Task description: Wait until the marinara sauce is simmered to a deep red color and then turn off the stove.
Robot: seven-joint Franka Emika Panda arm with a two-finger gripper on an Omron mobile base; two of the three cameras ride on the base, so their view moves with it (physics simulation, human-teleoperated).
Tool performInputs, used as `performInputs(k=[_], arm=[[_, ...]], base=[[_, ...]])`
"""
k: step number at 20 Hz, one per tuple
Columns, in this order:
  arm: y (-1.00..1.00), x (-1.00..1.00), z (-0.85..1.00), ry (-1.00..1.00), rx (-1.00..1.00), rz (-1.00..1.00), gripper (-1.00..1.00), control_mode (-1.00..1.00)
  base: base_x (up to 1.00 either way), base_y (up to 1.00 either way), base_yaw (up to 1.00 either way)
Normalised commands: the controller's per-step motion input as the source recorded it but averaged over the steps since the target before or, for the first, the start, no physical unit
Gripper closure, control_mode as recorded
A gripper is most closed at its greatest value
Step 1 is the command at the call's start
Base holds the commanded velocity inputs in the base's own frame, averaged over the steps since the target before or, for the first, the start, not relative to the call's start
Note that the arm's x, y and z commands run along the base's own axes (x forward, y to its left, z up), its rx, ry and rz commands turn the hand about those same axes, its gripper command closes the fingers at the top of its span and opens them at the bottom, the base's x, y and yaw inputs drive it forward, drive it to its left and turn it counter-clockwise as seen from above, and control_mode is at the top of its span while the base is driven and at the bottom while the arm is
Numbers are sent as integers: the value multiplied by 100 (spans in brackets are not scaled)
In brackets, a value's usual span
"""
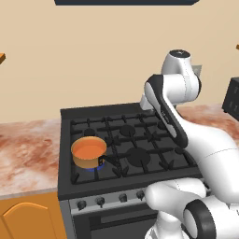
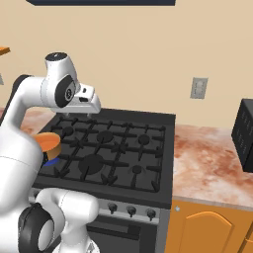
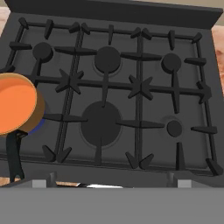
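At the left of the frame, orange sauce (image 1: 88, 149) fills a pan (image 1: 88, 160) on the stove (image 1: 135, 154); the claw (image 2: 78, 114), upper left, stands apart, holding nothing.

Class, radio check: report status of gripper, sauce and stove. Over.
Gripper open, empty, above stove rear. Sauce orange, not deep red; blue flame under pan. Knobs unobstructed.

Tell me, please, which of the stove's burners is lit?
The front-left burner, under the saucepan: blue flame shows beneath the pan, while the others sit dark and bare.
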Motion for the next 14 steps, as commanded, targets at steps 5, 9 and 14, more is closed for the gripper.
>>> performInputs(k=[5,9,14], arm=[[0,0,0,0,0,0,-100,-100],[0,0,0,0,0,0,-100,-100],[0,0,0,0,0,0,-100,-100]], base=[[0,0,0],[0,0,0],[0,0,0]])
